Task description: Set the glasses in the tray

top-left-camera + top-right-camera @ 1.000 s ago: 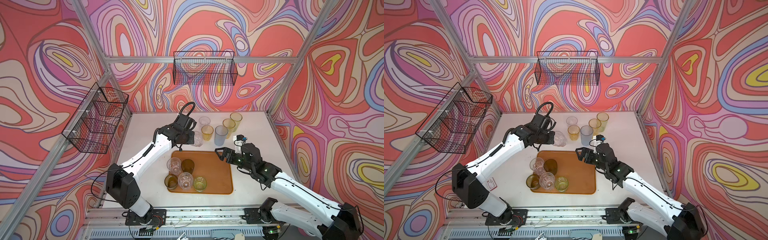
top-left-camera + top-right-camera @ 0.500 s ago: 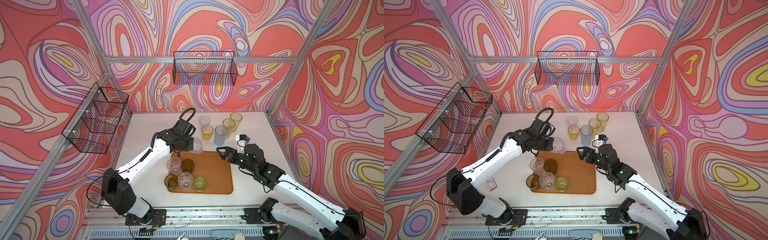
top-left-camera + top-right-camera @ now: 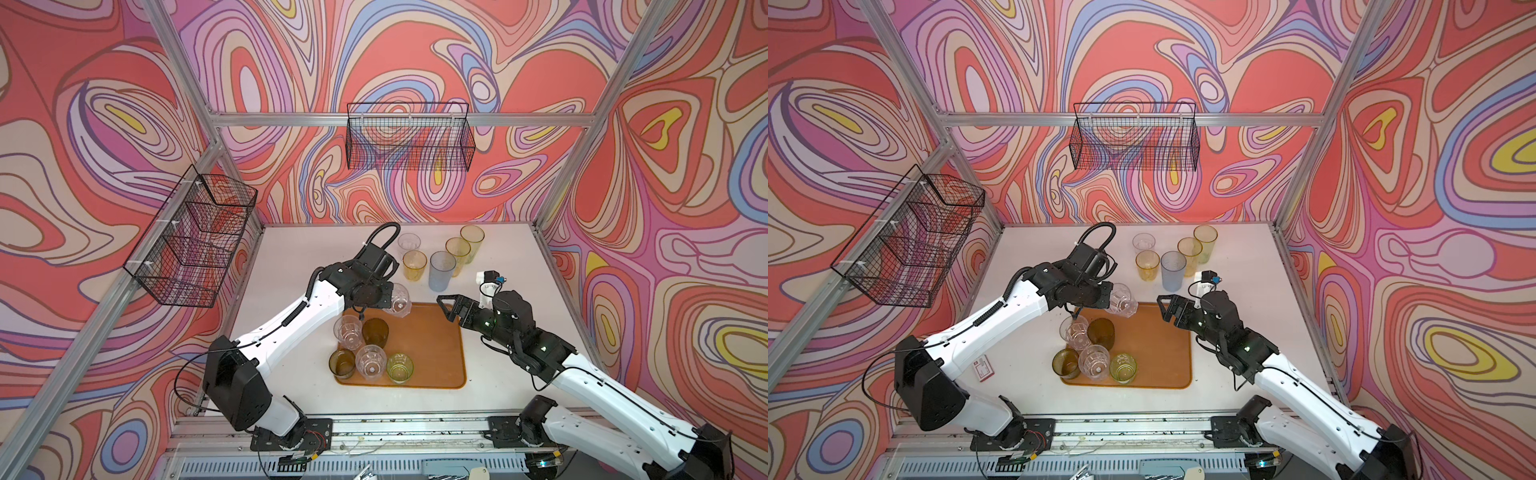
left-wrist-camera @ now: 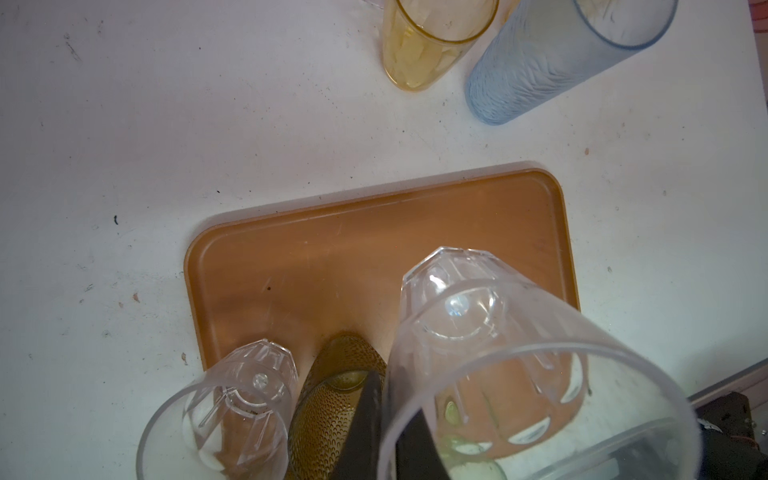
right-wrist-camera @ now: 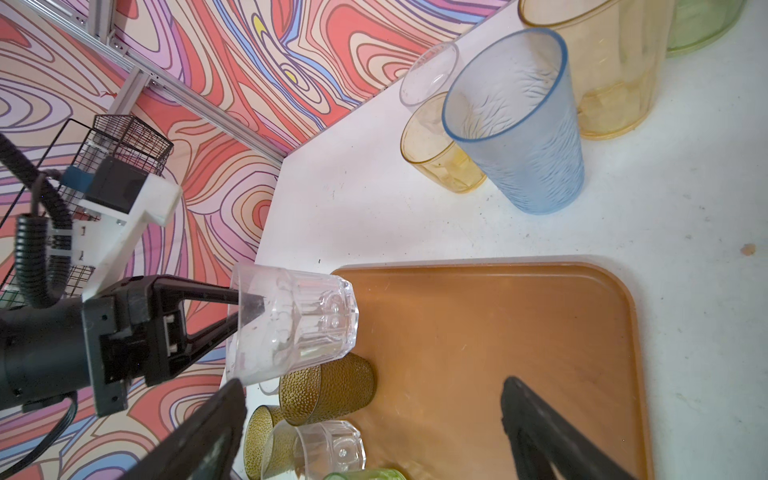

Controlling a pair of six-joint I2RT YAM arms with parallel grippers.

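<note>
My left gripper [image 3: 386, 297] [image 3: 1111, 297] [image 4: 388, 424] is shut on the rim of a clear faceted glass [image 3: 398, 300] [image 3: 1122, 301] [image 4: 478, 332] [image 5: 299, 324], one finger inside and one outside. It hangs tilted over the far left corner of the orange-brown tray [image 3: 428, 345] [image 3: 1154, 345] [image 4: 332, 257] [image 5: 498, 332]. Several short glasses stand in the tray's left part, among them a clear one [image 3: 348, 330], an amber one [image 3: 375, 331] and a green one [image 3: 400, 368]. My right gripper [image 3: 446, 308] [image 3: 1165, 308] [image 5: 372, 392] is open above the tray's far right part and holds nothing.
Behind the tray on the white table stand a pale blue glass [image 3: 442, 270] [image 5: 523, 137], a short yellow glass [image 3: 414, 264], a clear one [image 3: 408, 242] and two tall yellowish ones [image 3: 458, 253]. Black wire baskets [image 3: 409, 137] [image 3: 195, 241] hang on the walls. A small card [image 3: 983, 369] lies left of the tray.
My left gripper has carried the clear glass from beside the standing group towards me, to above the tray's far edge. The right gripper has barely moved.
</note>
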